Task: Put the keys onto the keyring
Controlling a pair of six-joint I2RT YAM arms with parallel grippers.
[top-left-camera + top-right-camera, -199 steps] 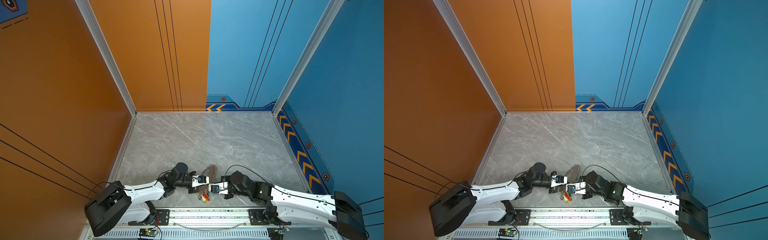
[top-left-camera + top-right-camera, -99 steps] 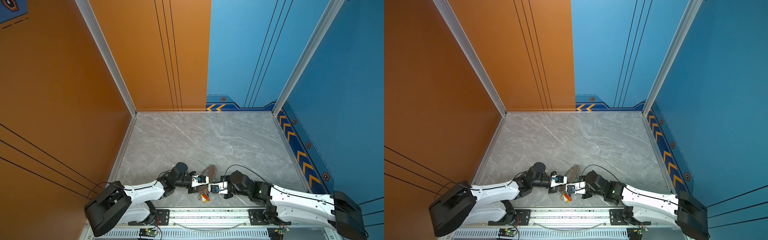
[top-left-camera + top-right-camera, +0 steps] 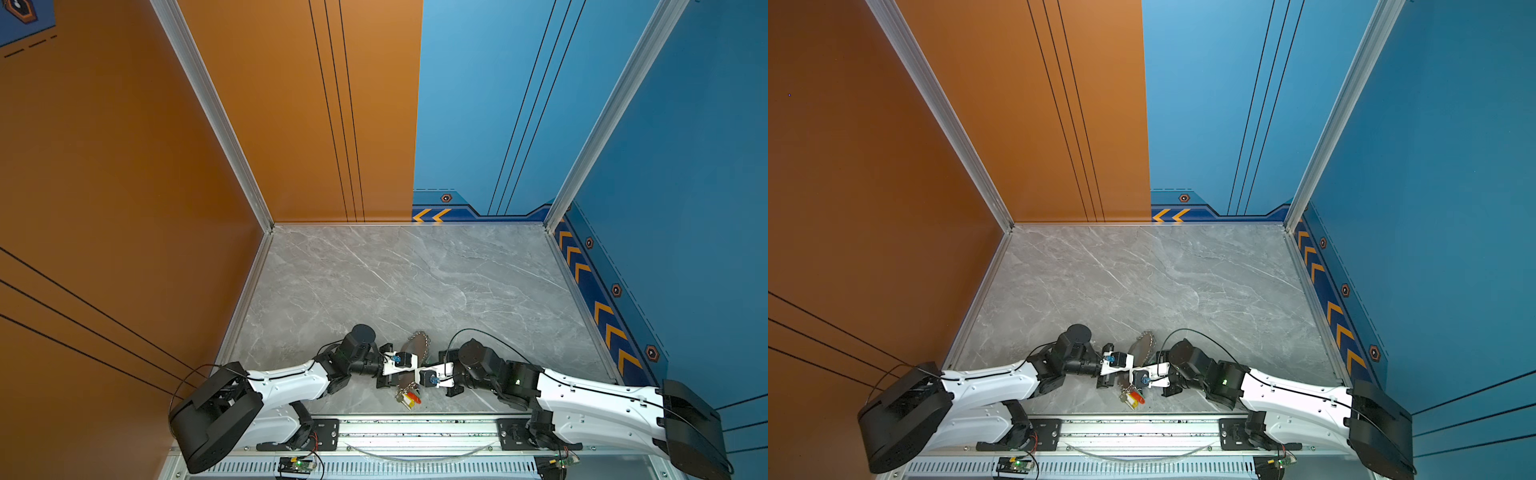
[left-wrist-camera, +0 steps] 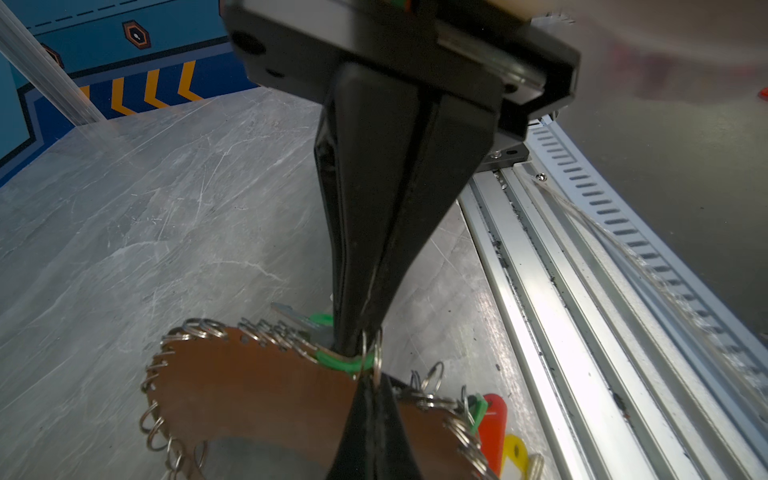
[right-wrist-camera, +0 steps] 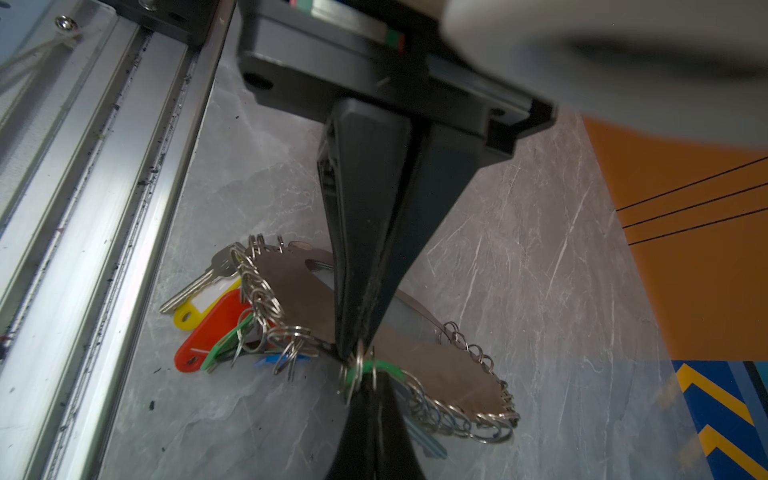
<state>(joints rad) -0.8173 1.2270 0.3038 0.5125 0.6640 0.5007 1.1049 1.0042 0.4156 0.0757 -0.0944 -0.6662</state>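
Observation:
The tan oval keyring (image 3: 417, 345) (image 3: 1139, 350) (image 4: 257, 386) (image 5: 436, 363), edged with small silver rings, hangs between both grippers near the table's front edge. My left gripper (image 3: 414, 370) (image 3: 1131, 369) (image 4: 371, 380) (image 5: 353, 351) is shut on one small ring at its rim. Tip to tip against it, my right gripper (image 3: 420, 370) (image 3: 1137, 370) (image 4: 356, 347) (image 5: 368, 376) is shut on the green key's tag (image 4: 340, 360) (image 5: 376, 365), which loops through that ring. Red (image 5: 212, 328), yellow (image 5: 193, 313) and blue (image 5: 270, 359) tagged keys (image 3: 409, 399) (image 3: 1133, 399) hang from rings at the keyring's near end.
The aluminium rail (image 3: 415, 432) (image 4: 561, 332) (image 5: 83, 208) runs along the table's front edge, just in front of the hanging keys. An orange wall bounds the left and a blue wall the right. The right arm's black cable (image 3: 478, 332) arcs above the marble.
The keyring still hangs at about the same tilt. Both arms have barely moved and both grippers have stayed shut.

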